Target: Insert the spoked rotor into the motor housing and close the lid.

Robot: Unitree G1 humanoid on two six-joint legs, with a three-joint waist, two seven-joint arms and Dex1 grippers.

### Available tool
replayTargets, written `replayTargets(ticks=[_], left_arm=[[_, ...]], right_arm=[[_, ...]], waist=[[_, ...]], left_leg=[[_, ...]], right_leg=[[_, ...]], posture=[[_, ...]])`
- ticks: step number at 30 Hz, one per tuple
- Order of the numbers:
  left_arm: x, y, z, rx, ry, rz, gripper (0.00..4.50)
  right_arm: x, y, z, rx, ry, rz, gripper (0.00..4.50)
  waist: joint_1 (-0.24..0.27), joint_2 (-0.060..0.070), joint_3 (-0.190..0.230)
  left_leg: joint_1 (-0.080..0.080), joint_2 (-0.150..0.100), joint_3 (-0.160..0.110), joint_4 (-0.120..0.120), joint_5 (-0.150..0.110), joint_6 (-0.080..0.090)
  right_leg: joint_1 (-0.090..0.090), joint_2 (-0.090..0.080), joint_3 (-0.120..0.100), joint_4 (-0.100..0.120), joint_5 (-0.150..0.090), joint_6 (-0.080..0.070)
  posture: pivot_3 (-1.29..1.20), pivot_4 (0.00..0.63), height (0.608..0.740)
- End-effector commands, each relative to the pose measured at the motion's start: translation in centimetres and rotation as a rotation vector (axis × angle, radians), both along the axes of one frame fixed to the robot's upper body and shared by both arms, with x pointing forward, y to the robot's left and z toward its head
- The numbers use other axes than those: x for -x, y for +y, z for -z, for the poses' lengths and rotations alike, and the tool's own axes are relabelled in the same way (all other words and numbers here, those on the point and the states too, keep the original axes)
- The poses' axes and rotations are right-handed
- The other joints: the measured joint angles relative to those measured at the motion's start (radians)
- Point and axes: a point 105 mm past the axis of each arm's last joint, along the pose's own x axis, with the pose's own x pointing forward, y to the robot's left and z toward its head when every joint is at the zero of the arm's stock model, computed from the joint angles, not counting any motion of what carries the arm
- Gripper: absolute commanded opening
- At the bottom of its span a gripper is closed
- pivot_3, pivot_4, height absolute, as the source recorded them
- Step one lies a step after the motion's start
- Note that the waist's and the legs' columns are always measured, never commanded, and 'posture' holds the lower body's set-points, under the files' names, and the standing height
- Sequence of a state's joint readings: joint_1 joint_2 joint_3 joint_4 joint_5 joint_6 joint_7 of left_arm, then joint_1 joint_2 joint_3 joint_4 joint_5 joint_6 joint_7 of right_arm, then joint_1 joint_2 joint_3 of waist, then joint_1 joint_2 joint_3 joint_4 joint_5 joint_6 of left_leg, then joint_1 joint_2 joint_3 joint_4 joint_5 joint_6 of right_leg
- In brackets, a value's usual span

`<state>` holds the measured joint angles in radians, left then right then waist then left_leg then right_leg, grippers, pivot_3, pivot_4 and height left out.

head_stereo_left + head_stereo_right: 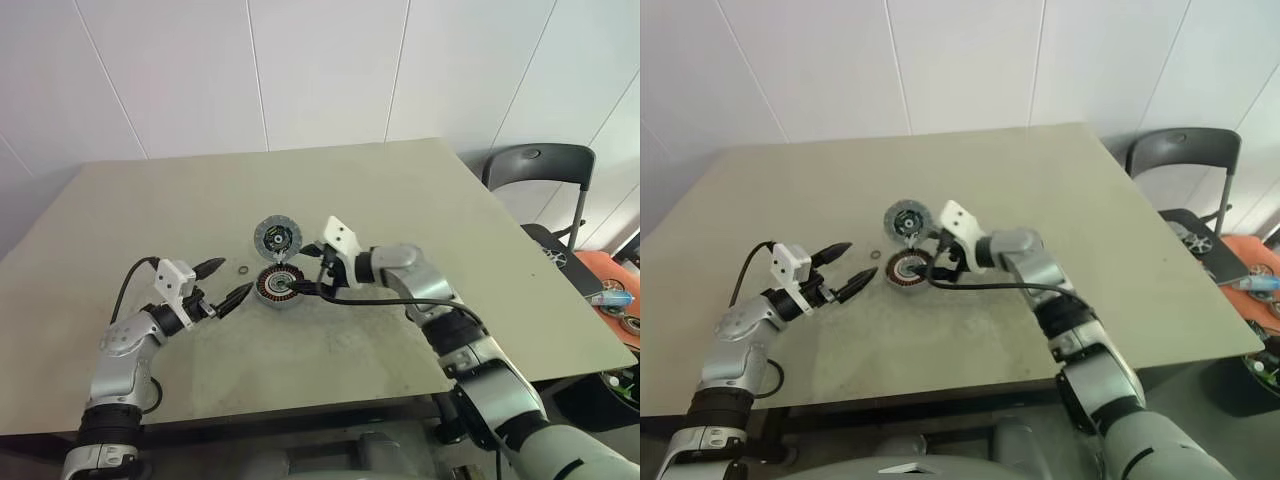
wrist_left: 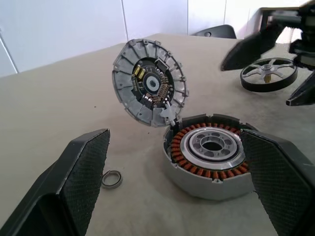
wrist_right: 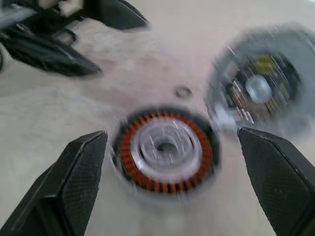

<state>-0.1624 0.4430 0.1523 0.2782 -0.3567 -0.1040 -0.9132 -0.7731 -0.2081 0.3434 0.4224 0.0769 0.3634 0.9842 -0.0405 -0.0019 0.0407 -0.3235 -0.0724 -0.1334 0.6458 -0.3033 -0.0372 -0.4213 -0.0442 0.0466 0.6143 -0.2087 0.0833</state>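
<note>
Spoked rotor (image 2: 268, 73) seen in the left wrist view: lies flat on the bench (image 1: 420, 210) beyond the motor housing (image 1: 280, 287), under the right pincer (image 1: 322, 274). From the head views that arm covers it; cannot make it out there.

Right pincer released, fingers spread wide, grasping nothing. In its wrist view the housing sits directly ahead between the two finger pads (image 3: 78, 182), not touching either. That view is smeared; winding detail is soft.

Left pincer (image 1: 224, 282) released too, jaws wide apart, empty. Housing lies just ahead of it, apart from the fingertips.

Housing: copper windings ring a silvery centre; open on top.

Lid (image 1: 277, 237) stands tilted up, joined at the housing's far rim, inner face with a circuit board turned toward the left pincer. Components on the board too small to read; no legible writing or brand anywhere.

Small plain ring (image 1: 243, 270) lies loose on the bench just beside the left pincer's upper fingertip, between it and the housing.

Off the bench, beyond the right arm: a dark chair (image 1: 540, 165) and an orange surface (image 1: 605, 285) with small items, cut off by the frame edge.
</note>
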Motion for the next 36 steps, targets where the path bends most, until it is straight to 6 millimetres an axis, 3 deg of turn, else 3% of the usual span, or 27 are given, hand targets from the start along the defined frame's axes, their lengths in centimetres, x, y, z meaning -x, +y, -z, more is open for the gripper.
replayTargets(ticks=[1,8,12,18,24,36], left_arm=[[-0.4,0.0,-0.9,-0.006,-0.051,-0.008,4.49],[-0.3,0.3,-0.8,0.001,-0.067,-0.041,4.49],[-0.2,0.6,-0.7,0.000,-0.073,-0.064,4.49],[0.1,0.6,-0.8,0.006,-0.078,-0.077,4.49],[0.1,0.6,-0.6,0.004,-0.073,-0.084,4.49],[-0.1,0.5,-0.5,0.002,-0.069,-0.072,4.49]], right_arm=[[0.2,1.5,-0.8,0.119,-0.032,-0.114,4.42],[0.7,1.2,2.2,0.474,-0.015,-0.280,4.42],[0.5,1.4,2.6,0.569,-0.026,-0.328,4.42],[-0.7,3.4,1.3,0.562,-0.095,-0.305,4.42],[0.2,4.6,0.7,0.505,-0.085,-0.376,4.42],[-0.1,3.7,2.7,0.562,-0.063,-0.328,4.42]], waist=[[0.001,0.000,0.000],[0.003,0.000,0.000],[-0.001,0.000,0.000],[-0.004,0.000,0.000],[-0.001,0.000,0.000],[-0.003,0.000,0.000]], left_leg=[[0.000,0.000,0.000,0.000,0.000,0.000],[-0.001,0.000,0.000,0.000,0.000,0.000],[-0.001,0.000,0.000,0.000,0.000,0.000],[0.000,0.000,0.000,0.000,0.000,0.000],[-0.001,0.000,-0.001,-0.001,0.000,0.000],[-0.002,-0.001,-0.001,-0.001,0.000,0.000]], right_leg=[[0.000,0.000,0.000,0.000,0.000,0.000],[-0.001,0.000,0.000,0.000,0.001,-0.002],[-0.001,0.000,0.000,0.001,0.001,-0.002],[-0.003,0.000,0.000,0.003,0.002,-0.003],[-0.003,0.000,-0.001,0.003,0.002,-0.004],[-0.004,0.000,-0.001,0.003,0.002,-0.004]], posture=[[0.00,0.000,0.740],[0.00,0.000,0.740],[0.00,0.000,0.740],[0.00,0.000,0.740],[0.00,0.000,0.740],[0.00,0.000,0.740]])
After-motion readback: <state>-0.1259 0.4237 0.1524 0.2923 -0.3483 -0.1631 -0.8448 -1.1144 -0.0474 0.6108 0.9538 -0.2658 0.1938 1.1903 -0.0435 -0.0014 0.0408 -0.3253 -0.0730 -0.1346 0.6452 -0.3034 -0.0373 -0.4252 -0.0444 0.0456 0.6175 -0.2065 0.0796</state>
